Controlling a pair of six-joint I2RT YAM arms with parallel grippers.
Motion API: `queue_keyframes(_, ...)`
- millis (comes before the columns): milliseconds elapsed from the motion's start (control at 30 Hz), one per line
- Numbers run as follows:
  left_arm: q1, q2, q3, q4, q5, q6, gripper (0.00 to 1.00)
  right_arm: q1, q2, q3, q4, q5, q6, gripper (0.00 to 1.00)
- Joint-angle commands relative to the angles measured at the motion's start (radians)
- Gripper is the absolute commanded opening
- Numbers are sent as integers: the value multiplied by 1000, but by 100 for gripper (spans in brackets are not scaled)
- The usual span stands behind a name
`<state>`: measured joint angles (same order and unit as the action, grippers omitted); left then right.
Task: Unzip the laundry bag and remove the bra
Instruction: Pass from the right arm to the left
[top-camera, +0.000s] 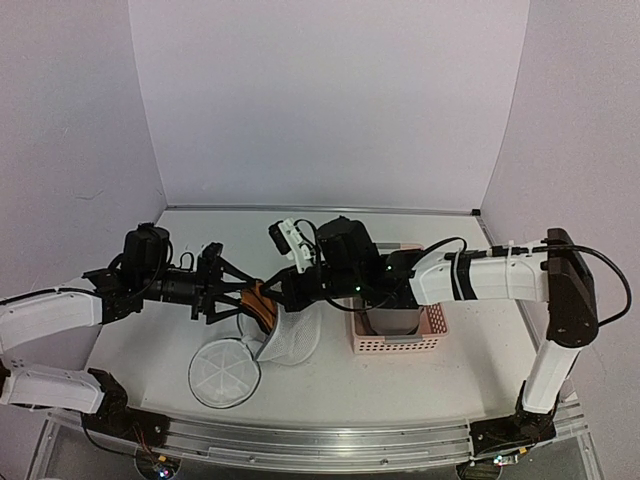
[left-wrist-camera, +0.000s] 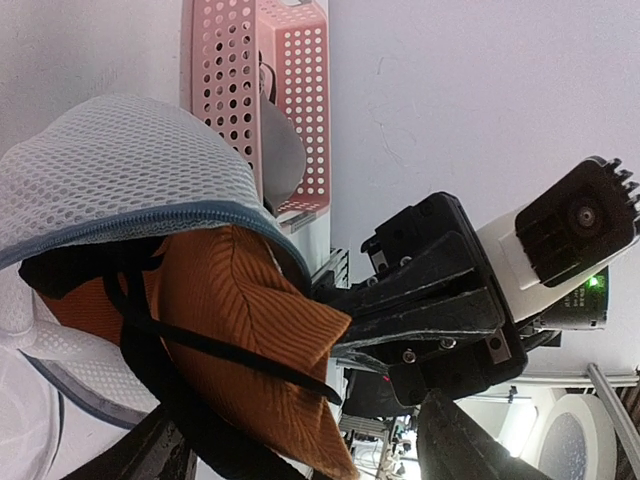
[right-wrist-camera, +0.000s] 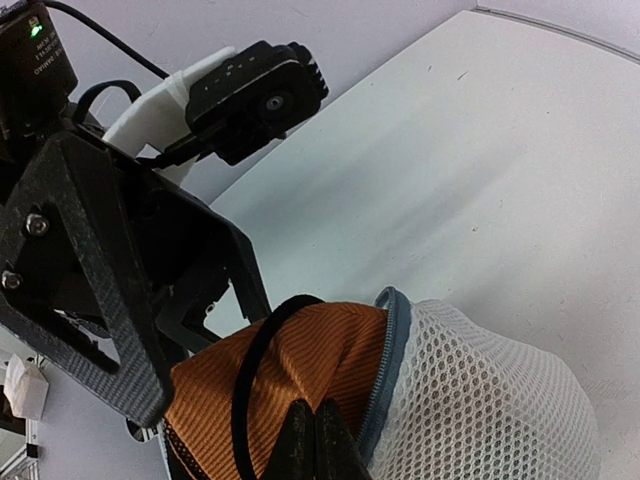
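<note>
Right pincer (right-wrist-camera: 315, 435), pinched shut, is holding the orange-brown black-strapped bra (right-wrist-camera: 300, 360) at the mouth of the white mesh laundry bag (right-wrist-camera: 490, 400), seemingly offering it to the empty, wide-spread left pincer (left-wrist-camera: 300, 415).

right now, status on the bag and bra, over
Left gripper open, at the bra. Right gripper shut on bra. Laundry bag unzipped, bra half out. Pink basket beside, not blocking.

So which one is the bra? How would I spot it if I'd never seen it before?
Look on the table for the pink basket full of holes. Just beside it, on the left arm's side, is a white net laundry bag. The bra pokes out of the bag's open mouth. It is the only orange-brown thing there, made of ribbed cloth with thin black straps.
</note>
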<state>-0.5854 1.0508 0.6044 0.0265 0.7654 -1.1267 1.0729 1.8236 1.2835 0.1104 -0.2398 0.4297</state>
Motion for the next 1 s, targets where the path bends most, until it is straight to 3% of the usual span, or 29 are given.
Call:
queue_keyframes(0, -16, 29, -9, 81, 5, -20, 73, 9, -20, 13, 74, 23, -18, 0)
queue_keyframes(200, -28, 48, -6, 90, 0, -24, 53, 9, -24, 4, 74, 28, -20, 0)
queue_keyframes(400, -33, 67, -1, 94, 6, -10, 5, 9, -27, 2, 74, 21, -22, 0)
queue_keyframes(433, -33, 71, 0, 94, 8, -6, 0, 10, -28, 2, 74, 20, -22, 0)
queue_keyframes(600, -33, 80, 0, 95, 5, 7, 0, 9, -40, -7, 73, 14, -21, 0)
queue_keyframes(767, -33, 80, -3, 93, -1, 18, 0, 10, -81, -30, 47, 34, -25, 31)
queue_keyframes(967, -33, 79, -12, 80, -19, 34, 0, 10, -162, -55, -34, 94, -40, 42)
